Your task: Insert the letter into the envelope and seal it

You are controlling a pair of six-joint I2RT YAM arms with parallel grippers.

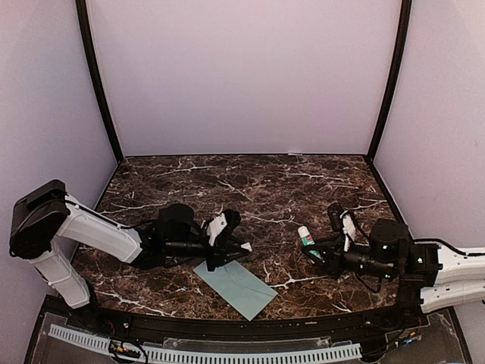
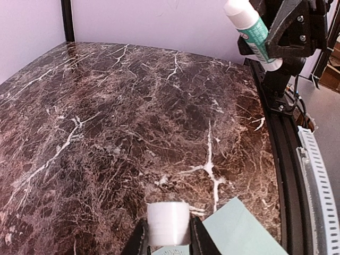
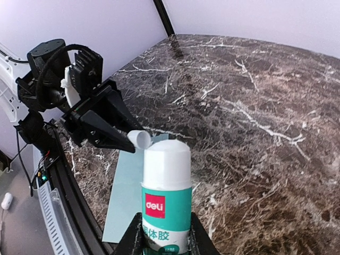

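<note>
Between the left gripper's [image 2: 168, 238] fingers, set narrow, a small white cap [image 2: 168, 222] is pinched. Just beside them the envelope [image 1: 236, 288] lies flat on the table [image 1: 303, 189], near the front edge. Well apart to the right, the right gripper [image 3: 162, 241] clamps a glue stick [image 3: 166, 202] by its body. No letter shows. The envelope looks light, thin and floppy, and likely to skate on the slick marble. Pinning one corner and lifting at the flap edge seems the safest hold.

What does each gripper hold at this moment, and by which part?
The right gripper clamps the glue stick around its lower body. The left gripper pinches a small white cap by its sides, at the fingertips.
</note>
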